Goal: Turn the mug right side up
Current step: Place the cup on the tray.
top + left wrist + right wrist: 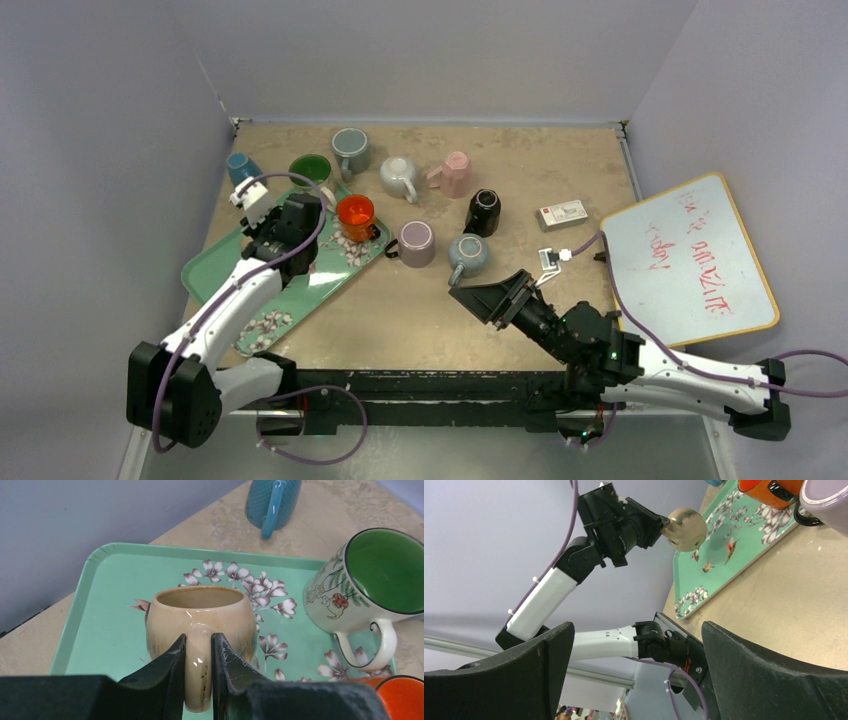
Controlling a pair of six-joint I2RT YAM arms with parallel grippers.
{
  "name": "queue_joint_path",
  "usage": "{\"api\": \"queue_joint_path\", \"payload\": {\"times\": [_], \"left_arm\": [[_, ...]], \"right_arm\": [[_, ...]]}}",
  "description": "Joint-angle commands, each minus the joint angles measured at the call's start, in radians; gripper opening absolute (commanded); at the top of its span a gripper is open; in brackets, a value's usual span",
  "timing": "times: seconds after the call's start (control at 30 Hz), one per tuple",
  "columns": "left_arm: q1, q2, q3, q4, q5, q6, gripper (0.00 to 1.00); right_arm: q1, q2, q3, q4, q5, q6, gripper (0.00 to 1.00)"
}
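The left end effector [198, 642] clamps the handle of the glossy beige ceramic mug [197, 612], which is mouth-up over the mint-green floral tray [100, 630]. Judging by this, only lowering and release are left. The right end effector [637, 626] gapes empty.

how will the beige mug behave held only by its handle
The beige mug looks like glazed ceramic: probably heavy for its size, and chippable if dropped on the green tray. Its glossy handle, pinched by the left gripper, may slip or swivel, since the body sits beyond the grip.
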Motion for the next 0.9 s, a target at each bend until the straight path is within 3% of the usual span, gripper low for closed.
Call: {"api": "queue_joint_path", "payload": {"times": [0.0, 0.17, 0.63, 0.87], "left_arm": [[0.016, 0.067, 0.062, 0.092, -0.072, 0.001, 0.0], [0.02, 0.101, 0.06, -0.015, -0.05, -0.144, 0.0], [0.01, 0.1, 0.011, -0.266, 0.099, -0.33, 0.02], [-0.065, 0.075, 0.03, -0.403, 0.162, -0.421, 0.22]], "right_arm": [[0.003, -0.045, 0.007, -0.072, 0.043, -0.01, 0.99], [0.003, -0.07, 0.002, -0.094, 0.044, -0.011, 0.99], [0.002, -0.07, -0.011, -0.087, 0.042, -0.019, 0.99], [0.002, -0.08, -0.017, -0.094, 0.029, -0.018, 0.99]]}}
